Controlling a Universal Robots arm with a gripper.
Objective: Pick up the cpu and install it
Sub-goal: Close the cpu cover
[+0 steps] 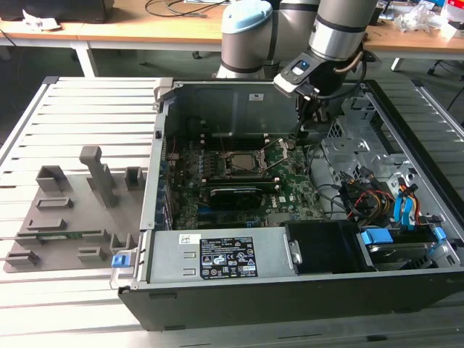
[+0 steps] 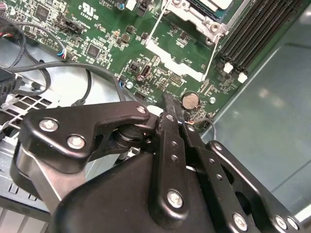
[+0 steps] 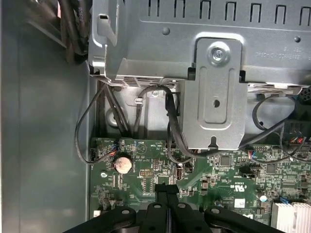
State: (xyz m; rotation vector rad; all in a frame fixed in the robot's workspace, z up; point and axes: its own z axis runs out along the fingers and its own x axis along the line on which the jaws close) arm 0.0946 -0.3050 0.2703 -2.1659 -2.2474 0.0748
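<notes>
In the exterior view my gripper (image 1: 303, 132) hangs inside the open computer case, over the back of the green motherboard (image 1: 293, 177) and to the exterior view's right of the black-framed socket (image 1: 242, 162). A silver-grey square, the cpu (image 1: 242, 160), lies flat inside that socket frame. Both wrist views show the two black fingers pressed together with nothing between them, the gripper (image 2: 168, 100) (image 3: 166, 188) just above the board beside a round coin battery (image 2: 190, 100) (image 3: 123, 164). A corner of the socket (image 2: 214, 14) shows in the second wrist view.
Black cables (image 3: 170, 126) and a grey metal drive cage (image 3: 216, 92) stand to the exterior view's right of the fingers. Memory slots (image 2: 252, 34) run beside the socket. A power supply (image 1: 232, 257) fills the case's front. A grey fixture tray (image 1: 65, 210) lies on the slatted table at the exterior view's left.
</notes>
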